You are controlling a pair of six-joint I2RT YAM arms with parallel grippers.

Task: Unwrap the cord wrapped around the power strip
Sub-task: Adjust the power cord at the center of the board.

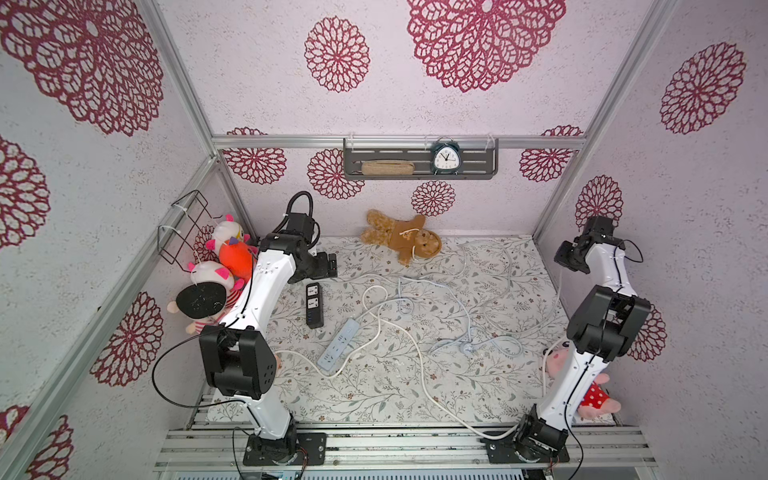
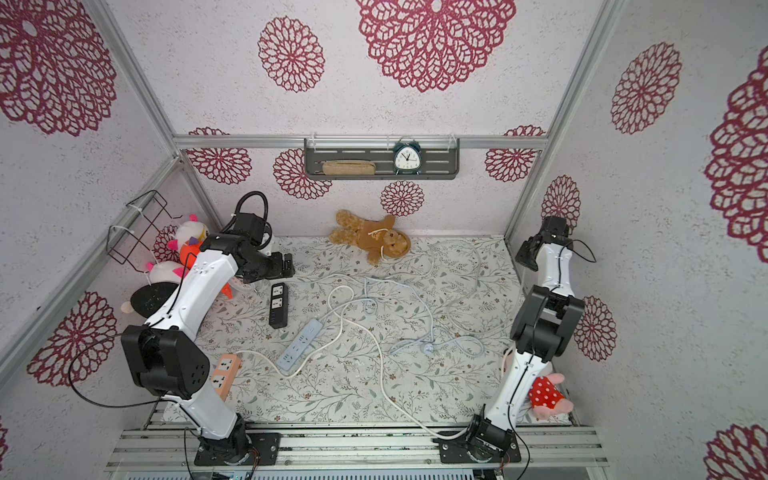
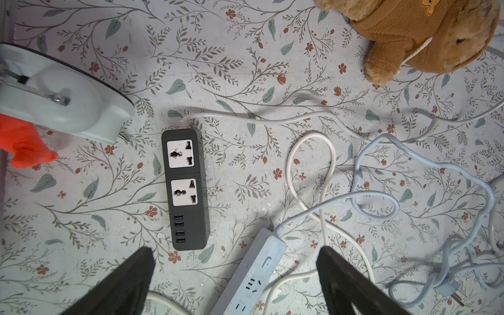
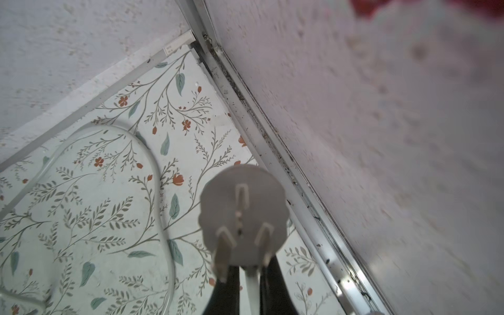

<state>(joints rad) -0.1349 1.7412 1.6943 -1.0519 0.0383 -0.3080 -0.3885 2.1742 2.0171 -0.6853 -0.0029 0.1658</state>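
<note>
Right wrist view: blurry plug [image 4: 242,215] hides most of the right end effector [image 4: 249,271], clamped on its cord [image 4: 252,294]. Meanwhile the left end effector [image 3: 236,249] sits wide apart beside the black power strip [image 3: 185,188], left side of the floral desk [image 3: 81,223].

No legible text, alarm clock [image 1: 445,160] numerals too small, white corner label [image 4: 171,49] blurred

Pale walls [image 1: 395,112] with crimson rosettes [image 1: 336,54], leafy floral floor [image 1: 374,386] (aluminium-framed), grey shelf [image 1: 473,164].

Both top views are looking down from high, sharing the whole table [image 1: 374,386]. The left wrist camera is facing the black power strip [image 3: 185,188] from near; the right one is staring closely at a plug [image 4: 242,212].
</note>
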